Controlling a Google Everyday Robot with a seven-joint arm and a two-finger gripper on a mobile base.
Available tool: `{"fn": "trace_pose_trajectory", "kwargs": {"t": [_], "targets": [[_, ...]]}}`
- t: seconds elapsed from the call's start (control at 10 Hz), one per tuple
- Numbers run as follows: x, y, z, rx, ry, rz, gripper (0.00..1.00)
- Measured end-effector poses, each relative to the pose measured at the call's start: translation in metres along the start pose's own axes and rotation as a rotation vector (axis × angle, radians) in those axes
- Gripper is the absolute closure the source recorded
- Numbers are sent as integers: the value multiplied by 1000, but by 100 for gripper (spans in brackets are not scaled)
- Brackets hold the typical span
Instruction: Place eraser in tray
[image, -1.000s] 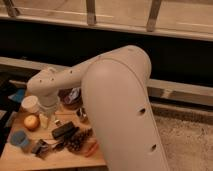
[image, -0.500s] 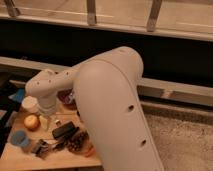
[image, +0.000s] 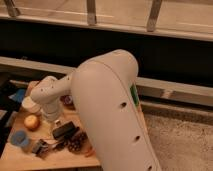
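The robot's big white arm (image: 107, 110) is covering the right side of the wooden table (image: 50, 160) and hiding whatever is lying there. The picture's bottom edge is cutting off the arm's lower part.

The gripper (image: 54, 120) is hanging from the wrist over the middle of the table's visible part. It is showing pale against the wood, but whether it is spread, pressed together or pinching something cannot be told. Nor can one tell if it is touching the eraser (image: 65, 130).

The eraser is lying flat near the middle of the table's visible part. Its long axis is running slantwise, with its left end pointing toward the table's front and its right end toward the table's back, where the arm is crowding it.

A pine cone (image: 76, 145) is sitting just beside it, toward the table's front edge. A small grey-blue block (image: 40, 146) and a blue cup (image: 20, 139) are standing near the table's front-left corner. A yellow-orange ball (image: 31, 122) is resting by the left edge, with a white cup (image: 30, 105) further back. A strip of bare wood is running along the table's front edge, giving the only open room.
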Motion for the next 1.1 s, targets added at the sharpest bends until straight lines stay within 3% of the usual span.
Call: {"fn": "trace_pose_trajectory", "kwargs": {"t": [0.5,1.1], "targets": [[19,-14,20,-16,-65,35,27],[14,-17,37,-23,-152,-8,27]]}}
